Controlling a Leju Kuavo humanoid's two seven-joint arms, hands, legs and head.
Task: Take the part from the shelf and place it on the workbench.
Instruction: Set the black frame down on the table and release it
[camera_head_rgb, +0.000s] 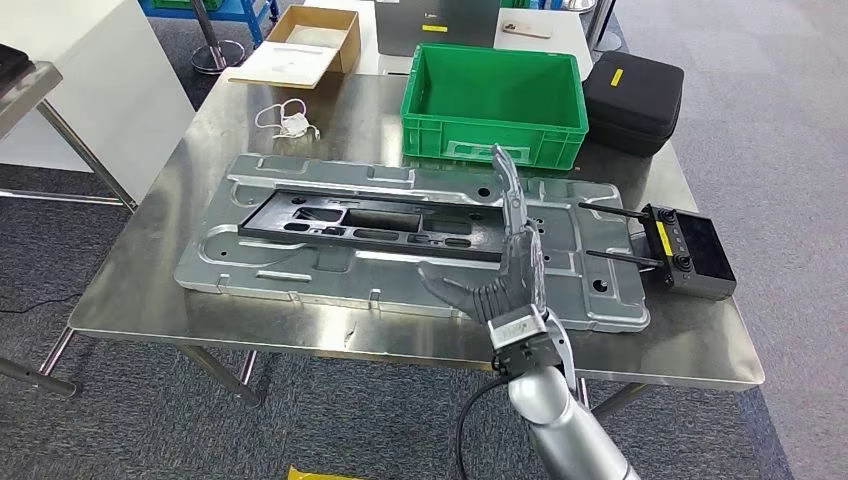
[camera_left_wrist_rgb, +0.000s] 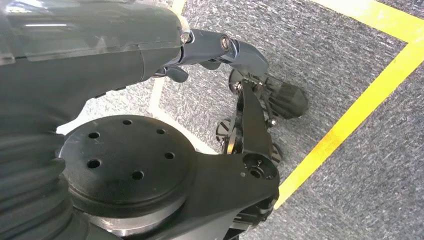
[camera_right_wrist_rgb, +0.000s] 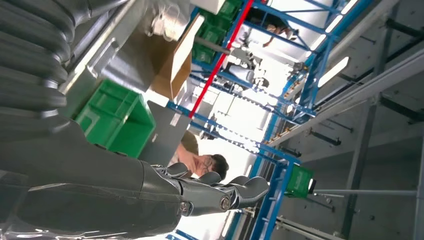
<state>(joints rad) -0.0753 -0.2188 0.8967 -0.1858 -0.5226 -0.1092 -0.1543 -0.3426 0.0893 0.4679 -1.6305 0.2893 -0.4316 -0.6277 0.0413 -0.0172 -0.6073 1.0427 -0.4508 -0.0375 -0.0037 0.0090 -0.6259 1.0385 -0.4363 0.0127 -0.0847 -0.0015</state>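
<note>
Nearest our camera, our right arm (camera_head_rgb: 560, 420) rises from below, and the right robot hand (camera_head_rgb: 505, 260) stands over the near edge of the counter (camera_head_rgb: 200, 330), fingers (camera_head_rgb: 512, 195) straight and spread, thumb out to the side, holding nothing. We judge it released: the part (camera_head_rgb: 400, 245), a long pressed-metal panel with a dark frame on top, lies flat on the counter under and beyond the robot hand, apart from the fingers as far as we can tell. It lies lengthwise across the counter, well inside the edges, which looks like a stable resting place, so we reckon the placing is done or nearly so and the robot hand has only to draw clear. In the left wrist view the left robot hand (camera_left_wrist_rgb: 220, 47) hangs over grey carpet with yellow tape lines (camera_left_wrist_rgb: 350, 120); a finger or two points out and nothing is held, but whether the rest are spread or curled we cannot tell. Behind the part stands a green crate (camera_head_rgb: 495, 105), open-topped, with nothing showing inside it. Farther back sits a cardboard box (camera_head_rgb: 310, 45), shallow and open, with a pale sheet inside. A black case (camera_head_rgb: 632, 100), zipped closed, sits just right of the crate. A controller (camera_head_rgb: 688, 252) with two antennas lies at the right end, its antennas over the part's end. A white cable (camera_head_rgb: 290, 122) lies left of the crate.
</note>
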